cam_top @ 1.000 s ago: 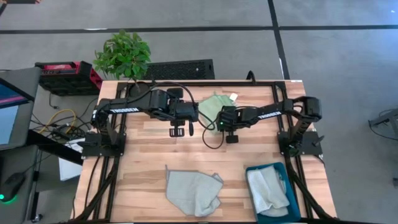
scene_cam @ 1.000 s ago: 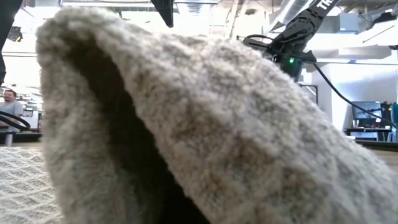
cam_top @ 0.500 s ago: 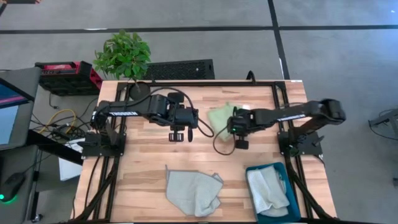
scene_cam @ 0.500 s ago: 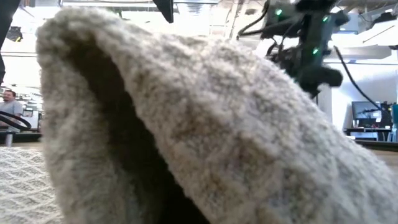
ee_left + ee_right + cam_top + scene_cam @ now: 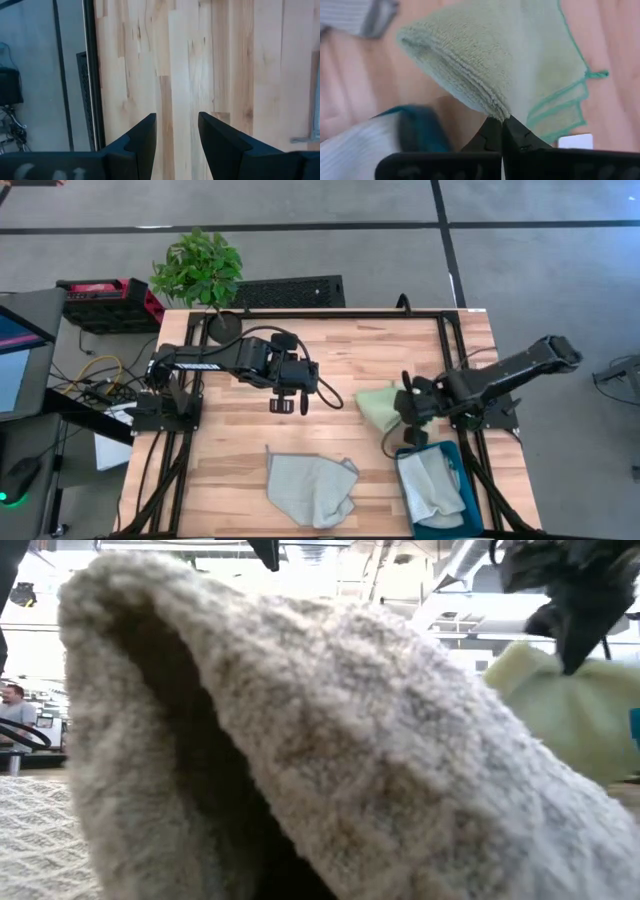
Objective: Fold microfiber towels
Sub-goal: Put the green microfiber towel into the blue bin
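My right gripper is shut on a folded light green towel at the table's right, just beyond the teal bin. The towel also shows in the low view and the right wrist view. A pale grey towel lies crumpled near the front edge and fills the low view. Pale towels lie in the bin. My left gripper is open over bare wood at the table's middle. My right gripper pinches the green towel's bunched, folded edge between its two fingers, several layers together. The fingers come from the table's right, slanting down. The towel hangs past and below the fingers; in the low view it seems clear of the table.
A potted plant stands on the table's far left corner. The bin's corner shows right below the held towel. Bare wood lies between the two arms and left of the grey towel.
My right gripper has gone toward the table's right and near edges, from the far middle to just beyond the teal bin, staying shut. The green towel has gone with it, carried off the table's middle and hanging from the fingers.
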